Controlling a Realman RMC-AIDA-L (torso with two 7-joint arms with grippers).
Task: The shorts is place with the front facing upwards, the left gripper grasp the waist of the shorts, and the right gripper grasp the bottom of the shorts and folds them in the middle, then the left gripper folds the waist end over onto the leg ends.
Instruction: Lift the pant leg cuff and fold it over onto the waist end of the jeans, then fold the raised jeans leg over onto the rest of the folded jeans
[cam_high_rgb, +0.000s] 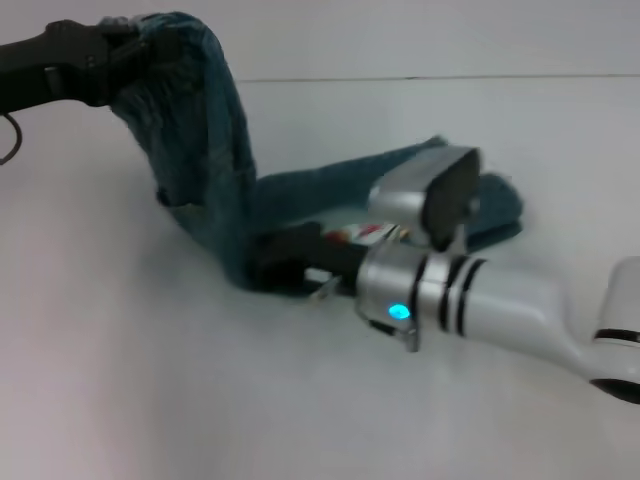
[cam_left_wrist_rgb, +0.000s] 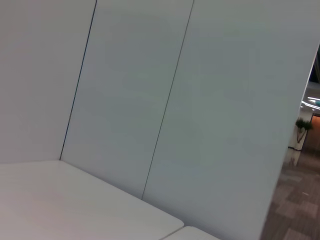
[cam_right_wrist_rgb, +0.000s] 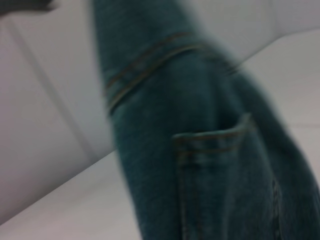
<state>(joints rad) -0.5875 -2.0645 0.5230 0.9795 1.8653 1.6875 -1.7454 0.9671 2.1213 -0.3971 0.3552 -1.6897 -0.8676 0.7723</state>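
My left gripper (cam_high_rgb: 128, 48), a black claw on a black arm, is raised at the far left and shut on the bunched waist of the shorts (cam_high_rgb: 150, 30). The blue denim shorts (cam_high_rgb: 205, 130) hang down from it in a curve to the table. Their other part lies flat towards the right, partly hidden behind my right wrist. My right gripper (cam_high_rgb: 268, 268), a black claw with a white label on a silver-white arm, sits low on the table, closed on the lowest bend of the denim. The right wrist view is filled by hanging denim (cam_right_wrist_rgb: 200, 150) with a stitched pocket (cam_right_wrist_rgb: 215, 145). The leg hems are hidden.
The white table (cam_high_rgb: 150, 380) stretches around the shorts, and its back edge meets a pale wall. The left wrist view holds only white wall panels (cam_left_wrist_rgb: 200, 100), a strip of table (cam_left_wrist_rgb: 60, 200) and a room beyond at the far side.
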